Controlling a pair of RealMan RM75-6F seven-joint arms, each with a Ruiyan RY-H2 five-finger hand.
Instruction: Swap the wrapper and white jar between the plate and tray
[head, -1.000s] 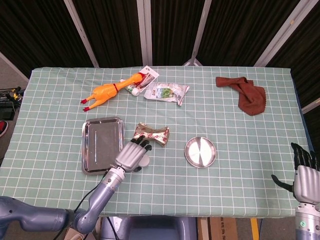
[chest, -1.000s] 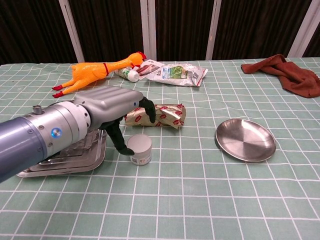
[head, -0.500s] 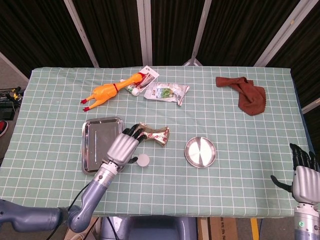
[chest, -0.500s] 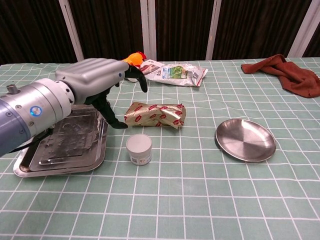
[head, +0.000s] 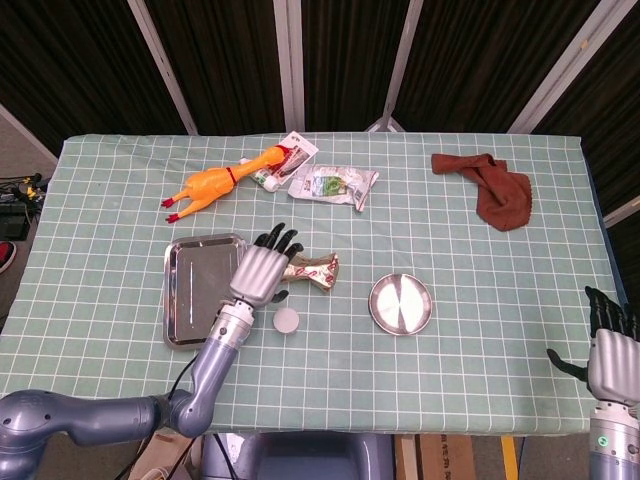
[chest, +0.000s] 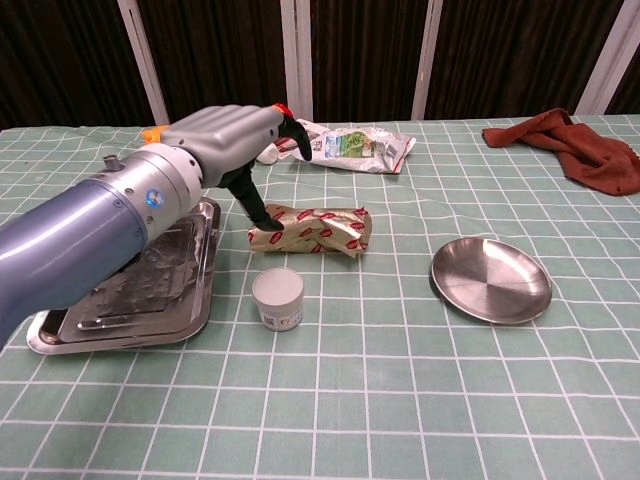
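Your left hand (chest: 235, 135) is hovering spread and empty above the crinkled gold-and-red wrapper (chest: 312, 230). Wrapper and small white jar (chest: 278, 298) are both sitting on the cloth between rectangular steel tray (chest: 75, 330) and round steel plate (chest: 490, 280); both placements remain.

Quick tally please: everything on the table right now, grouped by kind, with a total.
Metal dishes: 2, tray, plate
Jars: 1, white jar
Wrappers and packets: 3, gold wrapper, two packets
Toys: 1, rubber chicken
Cloths: 1, brown cloth
Bottles: 1, white bottle
Total: 9
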